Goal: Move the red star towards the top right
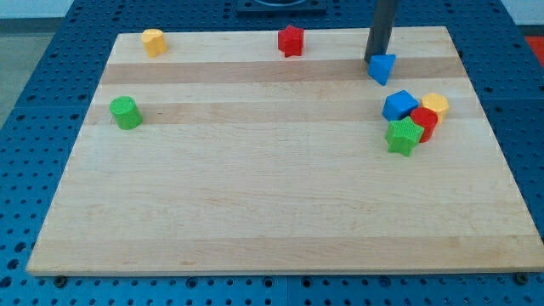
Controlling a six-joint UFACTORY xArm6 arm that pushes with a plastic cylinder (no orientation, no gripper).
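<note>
Rod upright, my tip (375, 59) touching blue block (382, 68), right of red star (291, 40).

— What sort of place is this?

— A lab bench, I think. My board (280, 212) is plain pale wood, and it lies on a blue plate (34, 127) drilled with a regular grid of holes, the kind used for fixing test rigs.

— Anything else that points that way?

— My rod (382, 25) is bare dark metal, and the blocks (412, 119) are small printed shapes in plain colours. Nothing here looks homely.
</note>
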